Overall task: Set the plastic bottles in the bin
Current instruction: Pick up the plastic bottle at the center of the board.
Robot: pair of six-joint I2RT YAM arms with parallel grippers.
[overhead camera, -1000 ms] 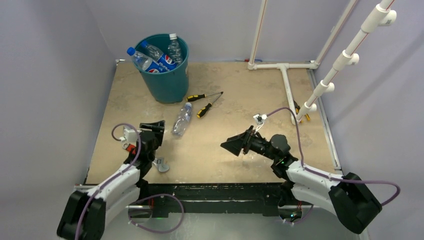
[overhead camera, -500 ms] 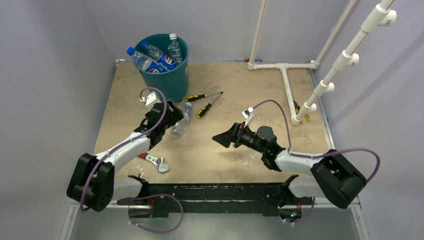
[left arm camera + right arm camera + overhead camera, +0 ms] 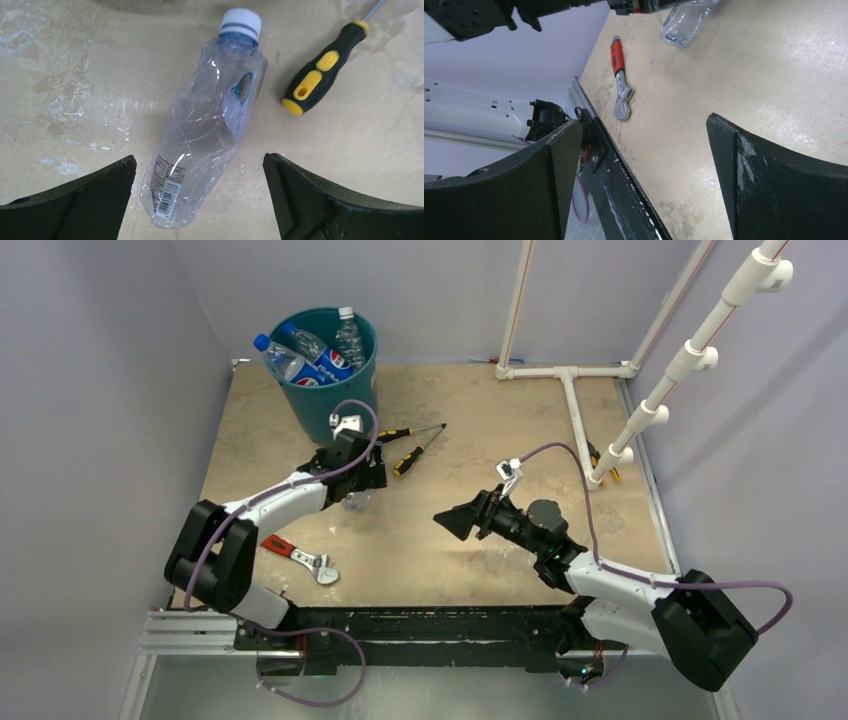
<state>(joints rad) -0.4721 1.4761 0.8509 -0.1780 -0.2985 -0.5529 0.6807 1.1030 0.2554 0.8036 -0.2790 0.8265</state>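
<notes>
A crushed clear plastic bottle (image 3: 205, 125) with a pale cap lies flat on the table. My left gripper (image 3: 200, 172) is open directly above it, one finger on each side of its base. From above, the left gripper (image 3: 358, 480) covers most of that bottle (image 3: 357, 502). The teal bin (image 3: 335, 405) stands behind it at the back left and holds several bottles (image 3: 315, 355), some with blue Pepsi labels. My right gripper (image 3: 455, 523) is open and empty over the middle of the table. The loose bottle also shows in the right wrist view (image 3: 684, 22).
Two yellow-and-black screwdrivers (image 3: 410, 445) lie just right of the left gripper; one handle (image 3: 317, 75) is close to the bottle's neck. A red-handled wrench (image 3: 298, 558) lies near the front left edge. White pipes (image 3: 575, 410) run along the back right.
My left arm has reached forward and right from the front left, and its gripper now sits over the loose bottle. My right gripper has shifted only slightly.
</notes>
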